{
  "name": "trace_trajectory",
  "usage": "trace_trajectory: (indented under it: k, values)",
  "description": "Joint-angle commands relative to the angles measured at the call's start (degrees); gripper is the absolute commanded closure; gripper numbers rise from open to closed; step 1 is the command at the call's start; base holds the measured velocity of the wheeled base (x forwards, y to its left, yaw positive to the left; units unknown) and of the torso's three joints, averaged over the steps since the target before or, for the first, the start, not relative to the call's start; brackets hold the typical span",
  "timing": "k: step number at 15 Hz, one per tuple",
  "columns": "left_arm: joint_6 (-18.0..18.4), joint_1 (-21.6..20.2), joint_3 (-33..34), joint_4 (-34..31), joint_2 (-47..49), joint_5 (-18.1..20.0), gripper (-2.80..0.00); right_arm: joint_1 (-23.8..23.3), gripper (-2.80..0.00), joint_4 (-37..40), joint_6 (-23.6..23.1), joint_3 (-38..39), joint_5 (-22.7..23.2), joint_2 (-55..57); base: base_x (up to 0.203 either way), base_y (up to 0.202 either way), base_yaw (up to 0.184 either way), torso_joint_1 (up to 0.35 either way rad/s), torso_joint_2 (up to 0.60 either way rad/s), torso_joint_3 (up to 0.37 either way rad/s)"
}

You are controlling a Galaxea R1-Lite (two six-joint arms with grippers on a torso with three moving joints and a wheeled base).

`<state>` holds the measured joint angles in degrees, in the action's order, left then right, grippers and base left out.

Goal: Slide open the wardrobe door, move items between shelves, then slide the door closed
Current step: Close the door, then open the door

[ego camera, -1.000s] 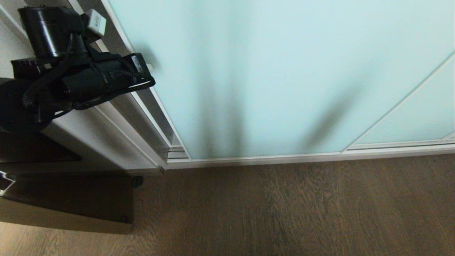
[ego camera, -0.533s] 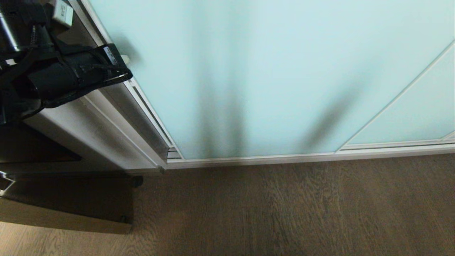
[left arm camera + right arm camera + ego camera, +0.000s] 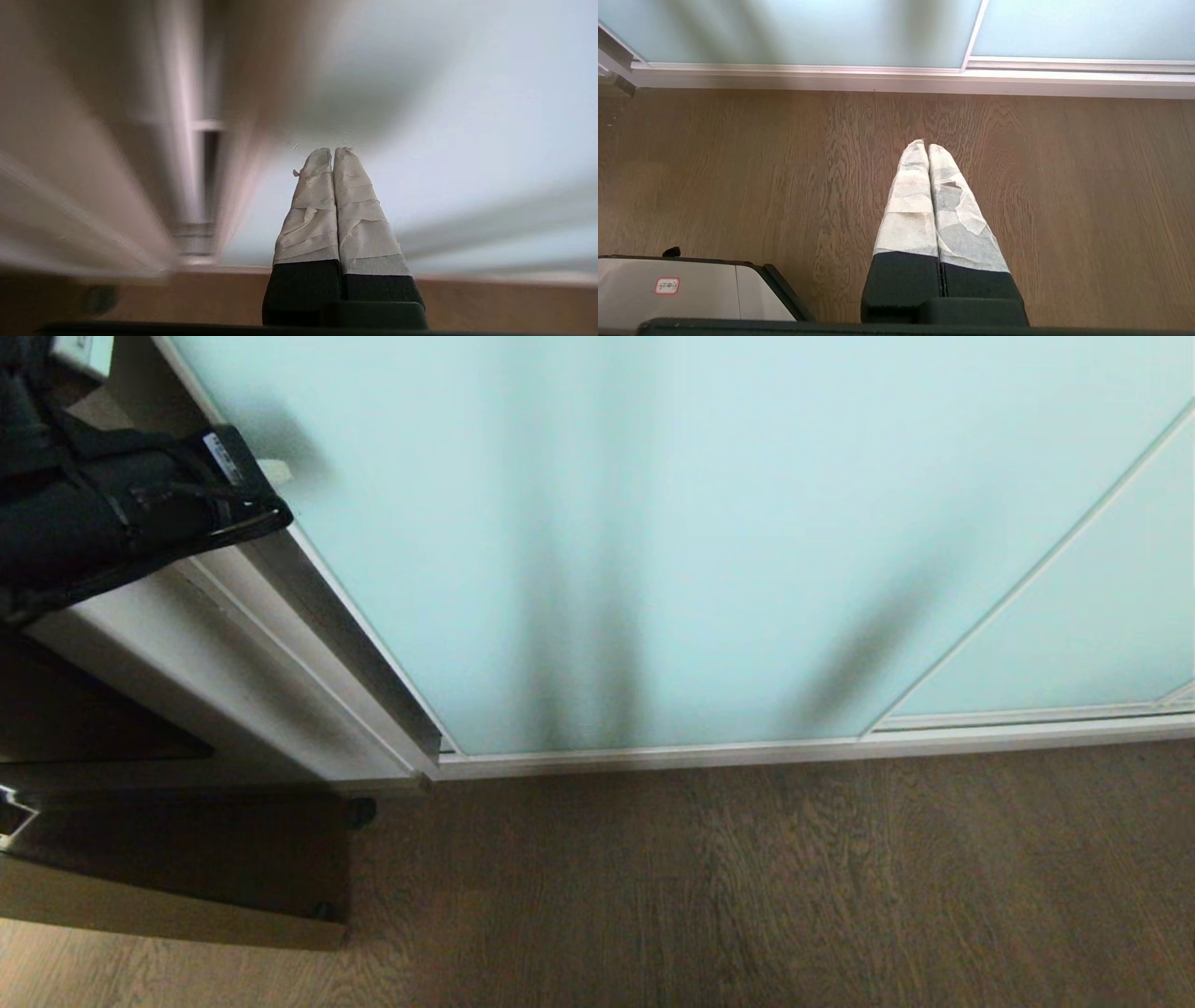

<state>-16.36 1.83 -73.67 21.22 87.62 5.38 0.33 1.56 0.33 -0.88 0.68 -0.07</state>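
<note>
The tall frosted pale aqua glass sliding wardrobe door (image 3: 653,523) fills my head view, almost shut against the white side panel (image 3: 233,681). My left gripper (image 3: 332,156), fingers clenched on nothing, presses its face near that edge; I judge this the closing step, needing one last push. The right gripper (image 3: 927,149), also clenched empty, hangs over the wood floor (image 3: 738,163).

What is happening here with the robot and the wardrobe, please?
The left end effector, shut and empty, is at the left edge of the sliding wardrobe door, apparently pushing the frosted panel towards the white side panel. A narrow gap shows between them. The right end effector hangs shut over the wooden floor, idle.
</note>
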Motion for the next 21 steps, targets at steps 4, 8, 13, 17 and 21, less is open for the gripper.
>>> trace_trajectory:
  k: [4,8,13,17,21]
  values:
    - [3.9,2.1,4.4,-3.6,-12.7,1.3,0.0,0.0,0.0,0.0,0.0,0.0,0.0,-0.1,0.0,0.0,0.0,0.0,0.0,0.0]
    - [11.7,1.8,18.0,-3.8,-26.5,-4.4,0.0,0.0,0.0,0.0,0.0,0.0,0.0,-0.1,0.0,0.0,0.0,0.0,0.0,0.0]
    - [13.8,0.3,35.7,-4.4,-47.9,-12.6,0.0,0.0,0.0,0.0,0.0,0.0,0.0,-0.1,0.0,0.0,0.0,0.0,0.0,0.0]
    - [14.0,-0.4,47.8,-10.9,-66.7,-14.3,0.0,0.0,0.0,0.0,0.0,0.0,0.0,-0.1,0.0,0.0,0.0,0.0,0.0,0.0]
    - [14.2,-1.2,53.4,-22.4,-81.6,-14.3,0.0,0.0,0.0,0.0,0.0,0.0,0.0,-0.1,0.0,0.0,0.0,0.0,0.0,0.0]
